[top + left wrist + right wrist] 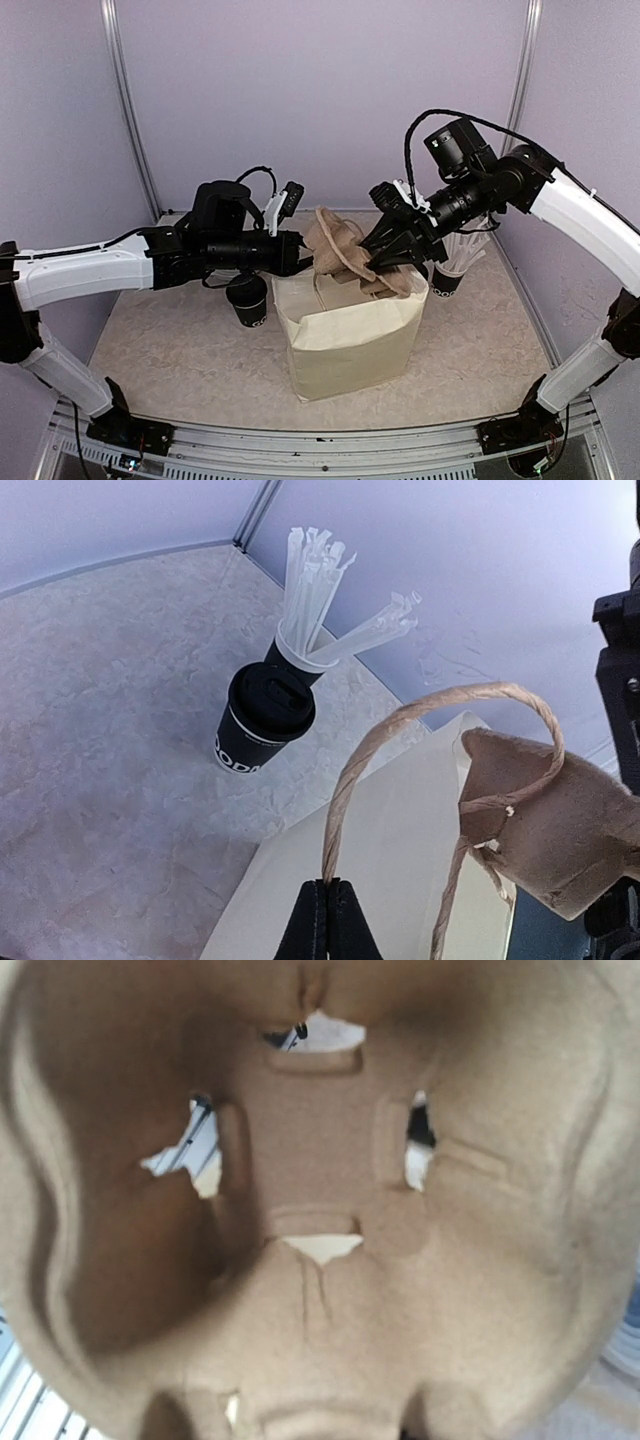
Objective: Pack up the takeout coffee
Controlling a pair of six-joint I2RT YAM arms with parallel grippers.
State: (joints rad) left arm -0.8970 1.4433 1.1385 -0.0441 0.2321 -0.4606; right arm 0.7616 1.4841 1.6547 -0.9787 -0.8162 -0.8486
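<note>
One takeout coffee [247, 300], a black lidded cup, stands on the table under my left arm. Another takeout coffee [262, 718] shows in the left wrist view, beyond the bag. My left gripper [335, 888] [303, 252] is shut on the twisted paper handle [420, 712] of the cream paper bag [345, 340] [400, 850]. My right gripper [385, 262] is shut on a brown pulp cup carrier [345, 250] [560, 825], held tilted over the bag's open top. The carrier [320, 1260] fills the right wrist view and hides the right fingers there.
A black cup of white straws [460, 255] [310, 600] stands at the back right, just to the right of the second coffee. The enclosure walls are close on the back and both sides. The bag stands upright mid-table.
</note>
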